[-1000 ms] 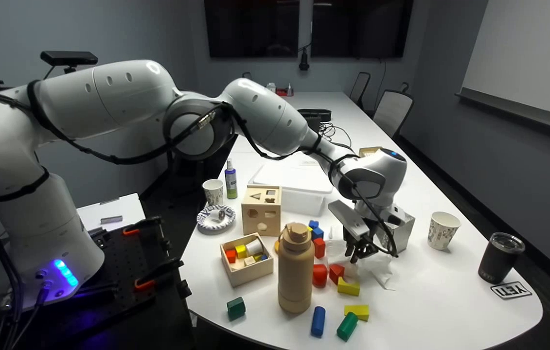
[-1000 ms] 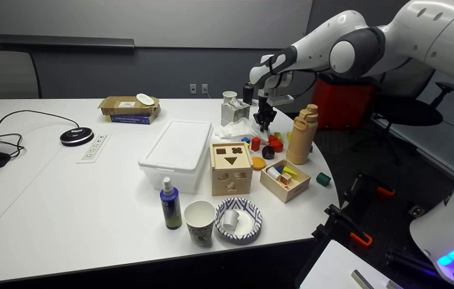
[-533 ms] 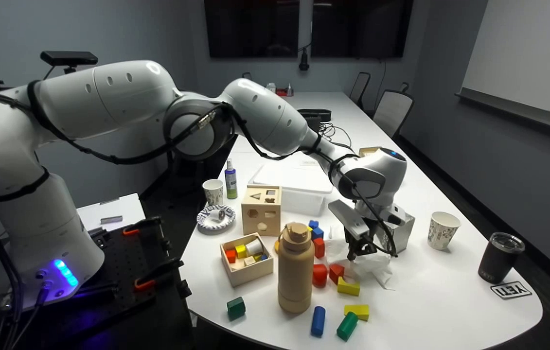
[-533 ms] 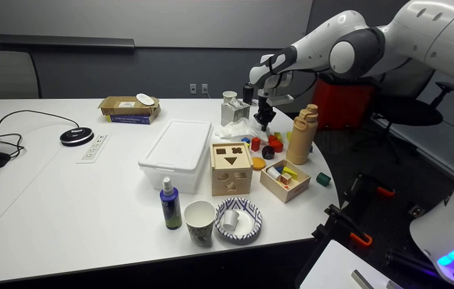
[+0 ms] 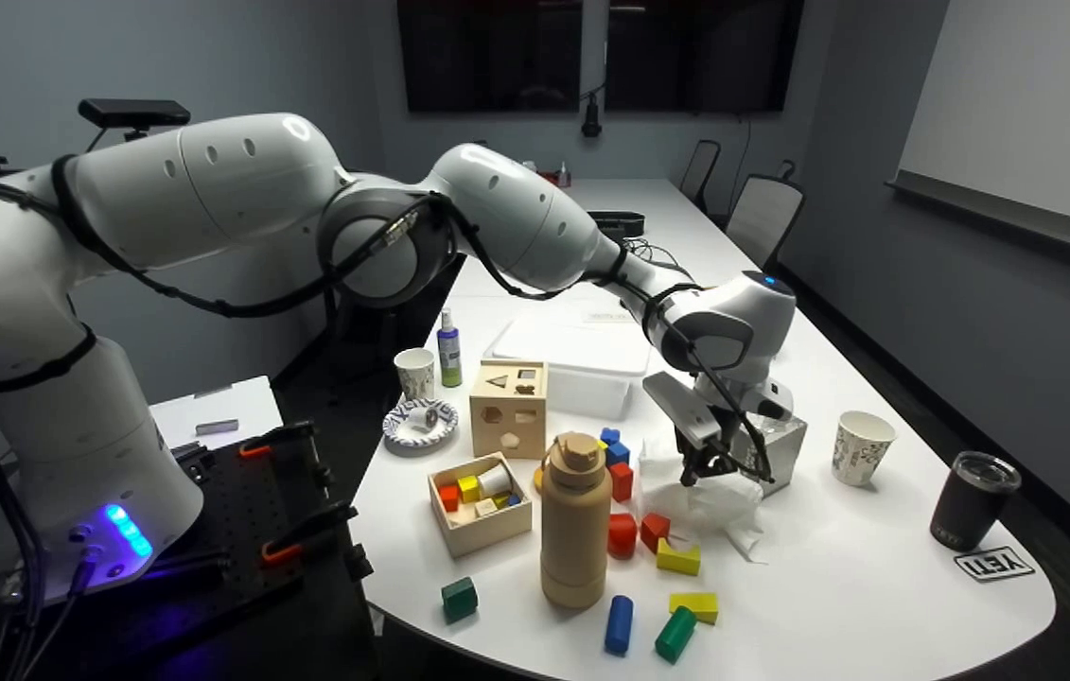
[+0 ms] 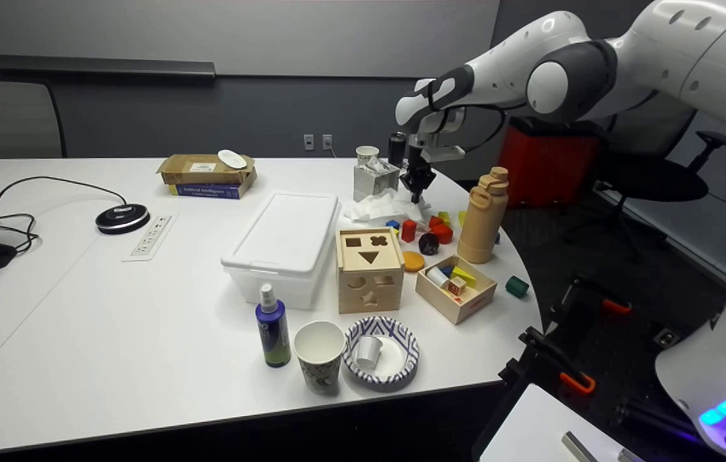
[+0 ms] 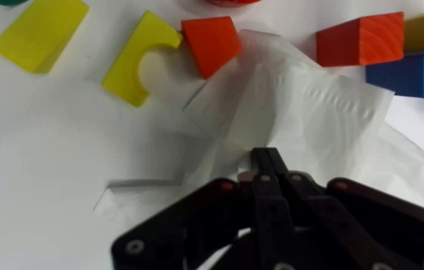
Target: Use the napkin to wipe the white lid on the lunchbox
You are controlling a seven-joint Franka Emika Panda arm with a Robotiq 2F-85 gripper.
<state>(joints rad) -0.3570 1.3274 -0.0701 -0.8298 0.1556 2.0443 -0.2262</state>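
The white napkin (image 5: 726,501) lies crumpled on the table beside the coloured blocks. It also shows in an exterior view (image 6: 388,205) and in the wrist view (image 7: 309,108). My gripper (image 7: 266,150) is shut on the napkin, whose folds run up to the fingertips. In both exterior views the gripper (image 5: 692,476) (image 6: 415,197) is just above the table, with part of the napkin drawn up at the tips. The lunchbox (image 6: 273,290) is a clear plastic box with its white lid (image 6: 289,224) on. It stands apart from the gripper, behind the wooden cube in an exterior view (image 5: 591,392).
A silver tissue box (image 6: 372,183) stands close by the gripper. Red, yellow and blue blocks (image 7: 212,45) lie around the napkin. A wooden shape cube (image 6: 370,276) stands beside the lunchbox. A tall tan bottle (image 5: 576,539) and a wooden tray of blocks (image 5: 494,534) are near the table edge.
The gripper's fingers have closed on the napkin. The gripper has then risen slightly and moved a little toward the tissue box, pulling part of the napkin up with it.
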